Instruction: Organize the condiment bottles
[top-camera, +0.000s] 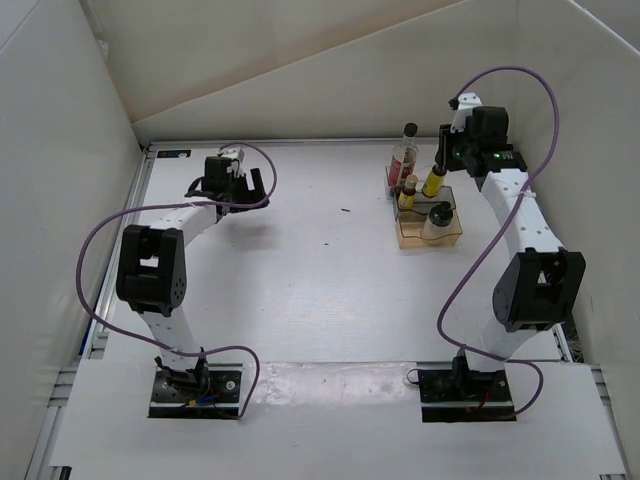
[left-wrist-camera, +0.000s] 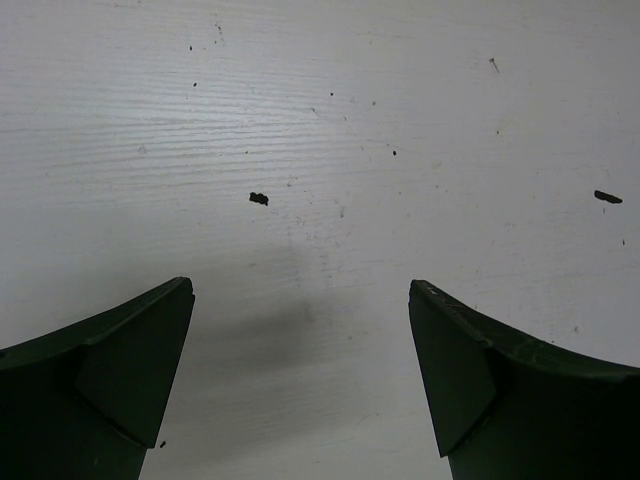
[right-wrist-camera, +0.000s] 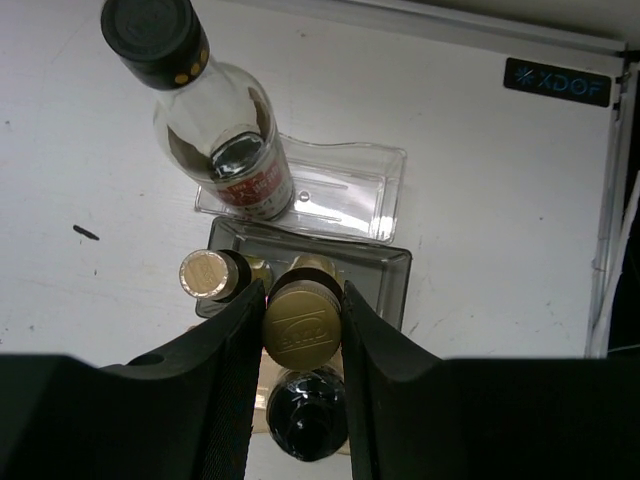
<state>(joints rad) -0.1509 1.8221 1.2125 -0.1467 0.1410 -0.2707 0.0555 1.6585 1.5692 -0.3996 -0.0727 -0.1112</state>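
Top view: three trays sit at two o'clock on the table (top-camera: 320, 290). They hold a red-labelled bottle (top-camera: 405, 155), an amber bottle (top-camera: 408, 192) and a short black-capped bottle (top-camera: 437, 220). The right gripper (top-camera: 447, 160) hangs above them, and the left gripper (top-camera: 245, 180) is at ten o'clock.

Left wrist view: the jaws are spread wide and hold nothing.

Right wrist view: the fingers are clamped on the gold cap of a second amber bottle (right-wrist-camera: 302, 325) above the trays.
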